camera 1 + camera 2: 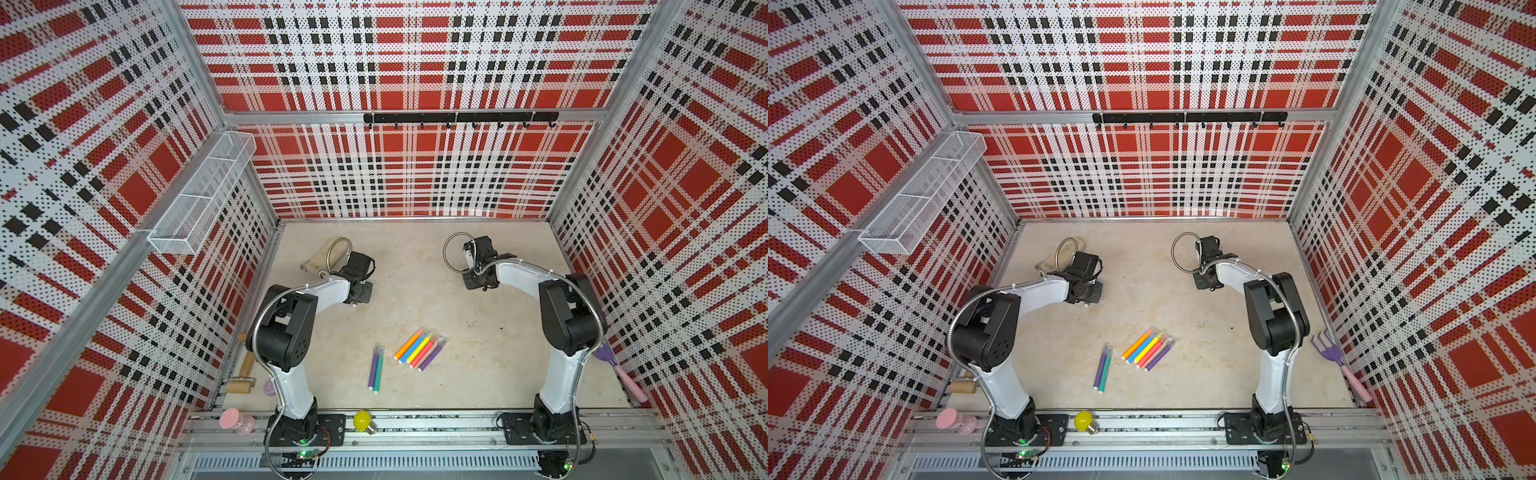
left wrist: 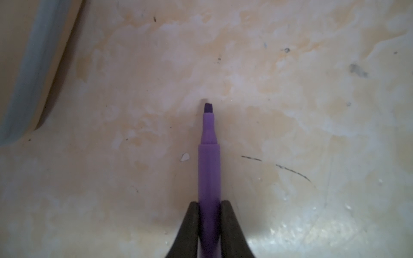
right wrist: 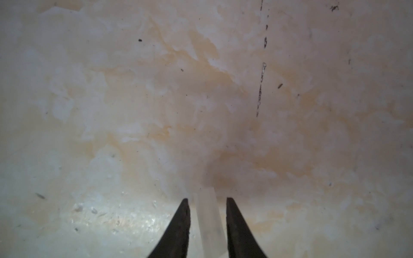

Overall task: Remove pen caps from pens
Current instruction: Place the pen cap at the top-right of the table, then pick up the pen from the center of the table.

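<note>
1 slim purple plastic marker pen (image 2: 209, 174), uncapped: left gripper (image 2: 209, 201) jaws clamped on barrel, left of centre in both top views. Pale see-through cap (image 3: 209, 219) sat loose betw. parted right gripper (image 3: 207, 198) jaws. Judged light, stiff, slick; grip mid-barrel.

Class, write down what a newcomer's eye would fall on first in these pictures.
Loud red plaid walls surround the table. Near its front middle lies a fan of bright pens. In the wrist views, the left gripper pinches an uncapped purple pen, and a clear cap sits between the right gripper's parted fingers.
</note>
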### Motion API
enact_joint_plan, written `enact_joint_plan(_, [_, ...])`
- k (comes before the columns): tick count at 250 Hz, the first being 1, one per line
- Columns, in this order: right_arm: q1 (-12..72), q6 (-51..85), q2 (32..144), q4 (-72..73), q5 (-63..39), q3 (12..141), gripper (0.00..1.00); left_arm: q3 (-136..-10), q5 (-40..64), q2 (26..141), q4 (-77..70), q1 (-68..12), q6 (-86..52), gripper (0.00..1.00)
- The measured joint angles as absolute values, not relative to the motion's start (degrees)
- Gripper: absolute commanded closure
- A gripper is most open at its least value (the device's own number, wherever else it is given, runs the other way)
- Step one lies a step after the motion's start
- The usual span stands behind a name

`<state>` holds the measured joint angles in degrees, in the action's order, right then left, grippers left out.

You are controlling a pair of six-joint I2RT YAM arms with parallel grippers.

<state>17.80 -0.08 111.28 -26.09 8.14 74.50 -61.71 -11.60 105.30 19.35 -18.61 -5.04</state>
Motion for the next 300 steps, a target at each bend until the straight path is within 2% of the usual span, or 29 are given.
enact_joint_plan(32, [17.76,-0.49,111.28,-26.11,8.05,74.52,0.59,-61.73,-11.22,105.16,20.18,-18.39,-4.86,0.61])
enact_joint_plan(92, [17.76,-0.47,109.21,-25.91,6.52,74.46,0.53,-61.01,-9.65,96.29,20.51,-18.46,-5.72,0.48])
enact_joint_plan(143, [17.87,-0.38,100.71,-24.45,5.28,71.79,0.51,-61.04,-11.99,86.3,21.37,-22.83,-6.72,0.47])
enact_joint_plan(177, [18.72,0.08,92.49,-22.87,4.51,68.36,0.5,-59.0,-13.78,79.09,22.81,-32.77,-7.77,0.48])
enact_joint_plan(214, [20.75,1.15,83.79,-20.91,3.38,63.83,0.49,-50.39,-13.96,71.92,23.4,-42.65,-10.35,0.51])
enact_joint_plan(257, [22.61,2.22,76.97,-19.7,2.46,58.72,0.47,-42.7,-13.45,72.55,24.08,-46.59,-12.97,0.52])
enact_joint_plan(300, [22.81,2.7,74.56,-18.74,1.15,55.66,0.46,-42.7,-12.16,78.74,23.14,-51.42,-13.45,0.52])
